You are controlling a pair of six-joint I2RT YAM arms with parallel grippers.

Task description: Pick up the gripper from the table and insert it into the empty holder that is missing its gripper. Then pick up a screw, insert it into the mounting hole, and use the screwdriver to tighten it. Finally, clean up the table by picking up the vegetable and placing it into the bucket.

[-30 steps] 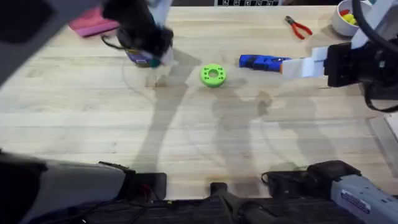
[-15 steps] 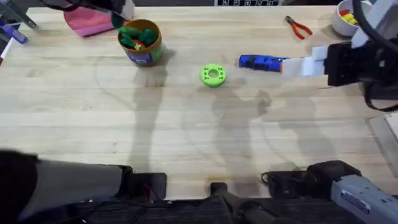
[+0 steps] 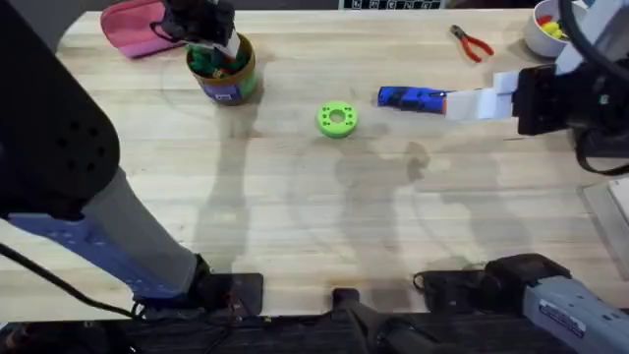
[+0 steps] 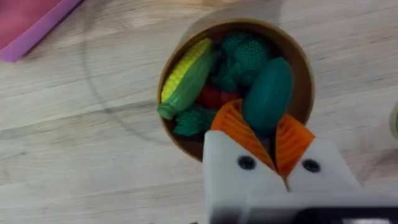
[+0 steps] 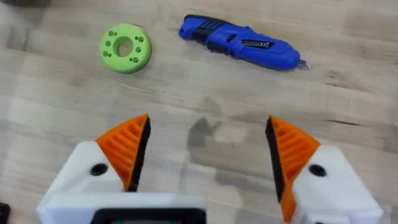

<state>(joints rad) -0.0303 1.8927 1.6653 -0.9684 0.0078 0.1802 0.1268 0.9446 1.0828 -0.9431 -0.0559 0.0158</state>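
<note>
My left gripper (image 4: 272, 140) hangs right over the bucket (image 3: 224, 71) at the far left of the table (image 3: 295, 197), its orange fingers (image 4: 231, 124) closed on the lower end of the vegetable (image 4: 268, 93), which sits inside the bucket's rim (image 4: 186, 149) among the toy corn (image 4: 185, 74) and other toy greens. My right gripper (image 5: 205, 152) hovers over bare wood with its fingers spread wide and nothing between them. The screwdriver (image 5: 239, 42) lies flat just beyond it, with the green ring (image 5: 125, 48) beside the screwdriver's blunt end.
</note>
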